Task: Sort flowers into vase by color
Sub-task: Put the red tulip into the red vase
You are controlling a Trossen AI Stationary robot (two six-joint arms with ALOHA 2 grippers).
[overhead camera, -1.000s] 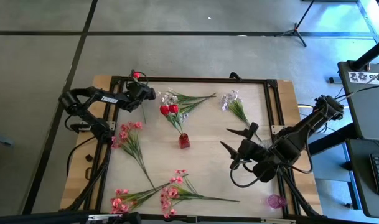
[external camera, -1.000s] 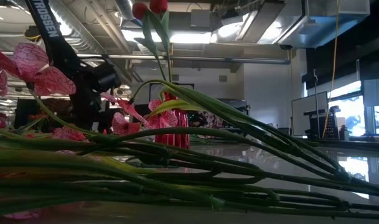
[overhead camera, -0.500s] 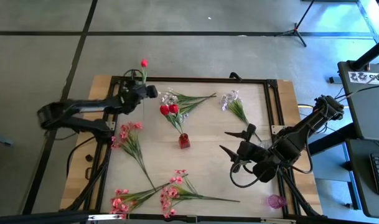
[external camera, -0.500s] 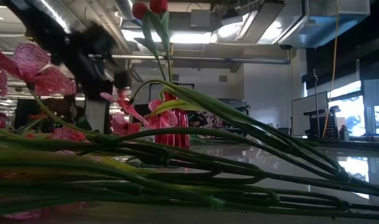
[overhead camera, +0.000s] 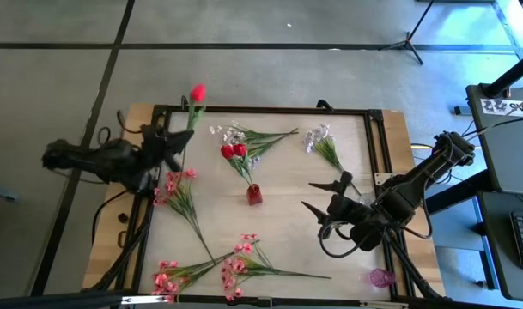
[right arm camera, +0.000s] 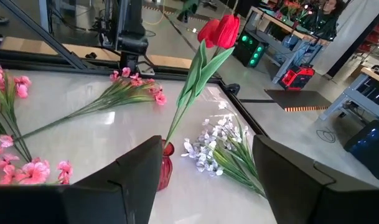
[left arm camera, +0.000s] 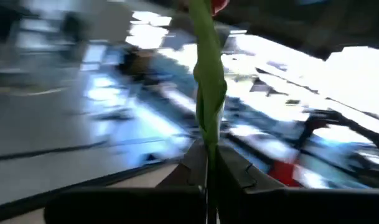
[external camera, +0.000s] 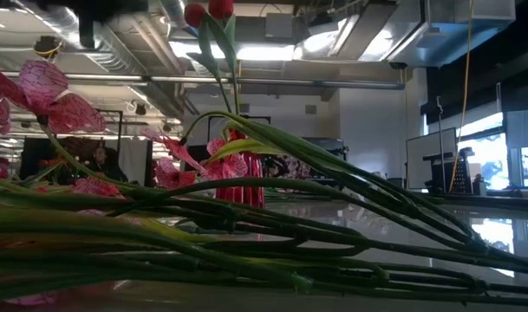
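My left gripper (overhead camera: 175,138) is over the table's far left corner, shut on a red tulip (overhead camera: 197,91) whose bloom points past the far edge. A small red vase (overhead camera: 254,195) stands mid-table with two red tulips (overhead camera: 233,151) stuck in it by their stems. White sprigs (overhead camera: 235,133) (overhead camera: 318,137) lie flat near the far edge. Pink sprays (overhead camera: 179,185) (overhead camera: 235,266) lie at the left and near side. To the right of the vase my right gripper (overhead camera: 308,195) is open, with nothing between its fingers. My left gripper pinches the tulip's green stem (left arm camera: 208,146) between its two fingers (left arm camera: 192,165), well below the bloom (left arm camera: 218,5). The stem runs on beyond the fingers in the way they point. The tulip is lifted clear of the table.
A black frame (overhead camera: 270,111) rims the table. A pink glass vase (overhead camera: 380,277) stands inside the frame at the near right corner. In the low view stems and pink blooms (external camera: 64,108) lie close before the camera. Bare tabletop (overhead camera: 287,232) lies between the red vase and the near sprays.
My left gripper has shut on the red tulip's stem at the far left corner, then drawn back toward the table's left edge and up. The tulip has come off the table, and its bloom now reaches past the far edge.
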